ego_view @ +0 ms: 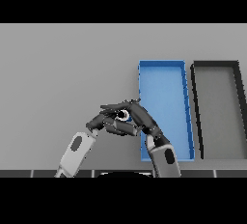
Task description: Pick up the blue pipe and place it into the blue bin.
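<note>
The right hand (137, 117) curls its fingers around the pipe (124, 115), just left of the blue bin (164, 64). The left hand (99, 121) touches it; I cannot tell its fingers. A bump could knock the pipe loose.

My two hands overlap just left of the blue bin (164, 97), so I cannot tell which fingers belong to my left hand (99, 121) or right hand (140, 119), and the blue pipe stays mostly hidden between them.
</note>
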Controlling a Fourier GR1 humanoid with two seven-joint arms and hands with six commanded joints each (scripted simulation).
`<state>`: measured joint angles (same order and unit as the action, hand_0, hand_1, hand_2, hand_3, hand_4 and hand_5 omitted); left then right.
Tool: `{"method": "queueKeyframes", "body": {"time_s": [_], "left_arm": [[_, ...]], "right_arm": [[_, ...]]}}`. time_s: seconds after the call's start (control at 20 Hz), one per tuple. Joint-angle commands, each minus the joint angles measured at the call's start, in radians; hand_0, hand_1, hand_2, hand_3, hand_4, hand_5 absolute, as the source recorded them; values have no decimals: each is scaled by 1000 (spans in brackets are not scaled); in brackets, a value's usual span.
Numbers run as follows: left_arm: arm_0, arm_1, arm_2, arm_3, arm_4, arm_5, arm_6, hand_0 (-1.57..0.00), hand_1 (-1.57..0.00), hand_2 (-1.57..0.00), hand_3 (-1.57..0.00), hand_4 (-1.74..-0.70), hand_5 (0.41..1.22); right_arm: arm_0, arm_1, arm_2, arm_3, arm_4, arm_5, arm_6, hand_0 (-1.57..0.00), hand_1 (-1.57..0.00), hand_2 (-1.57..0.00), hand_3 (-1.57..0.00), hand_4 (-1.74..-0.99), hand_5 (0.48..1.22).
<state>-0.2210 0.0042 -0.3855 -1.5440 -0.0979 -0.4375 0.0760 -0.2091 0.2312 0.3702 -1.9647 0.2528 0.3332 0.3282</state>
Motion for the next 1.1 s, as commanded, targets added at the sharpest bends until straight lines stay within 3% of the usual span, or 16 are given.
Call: {"method": "queueKeyframes", "body": {"time_s": [0.0,0.1,0.15,0.35,0.5,0.7,0.8,0.9,1.05], "left_arm": [[7,-6,-8,6,-7,3,10,-40,-38,-37,-29,-968,557],[-7,-8,3,16,-8,10,29,-25,-24,-23,-18,-970,531],[-7,-10,0,22,-13,13,25,-20,-19,-18,-14,-971,519],[-3,-2,6,19,-12,12,33,-8,-7,-7,-5,-973,489],[-2,2,5,11,-9,7,39,-3,-3,-3,-2,-961,475],[17,7,-10,1,-22,3,12,-1,-1,-1,0,-949,471],[29,13,-10,-20,-22,10,1,0,0,0,0,-946,466],[40,26,-5,-30,-18,7,13,0,0,0,0,-951,468],[29,31,10,-30,-6,6,28,1,1,1,1,-951,474]], "right_arm": [[-2,7,-5,-14,-7,2,0,-1571,-1571,-1571,-1570,-1498,1220],[-19,34,-19,-20,-7,-4,-6,-1571,-1571,-1571,-1571,-1497,1221],[-37,42,-47,-35,-38,7,17,-1571,-1571,-1571,-1571,-1496,1221],[-152,92,-154,-86,-153,10,189,-1571,-1571,-1571,-1571,-1494,1221],[-287,87,-263,-123,-252,-21,272,-1571,-1571,-1571,-1571,-1496,1221],[-467,-41,-433,-108,-334,-151,275,-1571,-1571,-1571,-1571,-1497,1221],[-503,-132,-491,-89,-333,-193,281,-1571,-1571,-1571,-1571,-1498,1221],[-511,-209,-546,-61,-335,-212,281,-1571,-1571,-1571,-1571,-1498,1221],[-436,-255,-590,-47,-317,-238,282,-1571,-1571,-1571,-1571,-1499,1221]]}}
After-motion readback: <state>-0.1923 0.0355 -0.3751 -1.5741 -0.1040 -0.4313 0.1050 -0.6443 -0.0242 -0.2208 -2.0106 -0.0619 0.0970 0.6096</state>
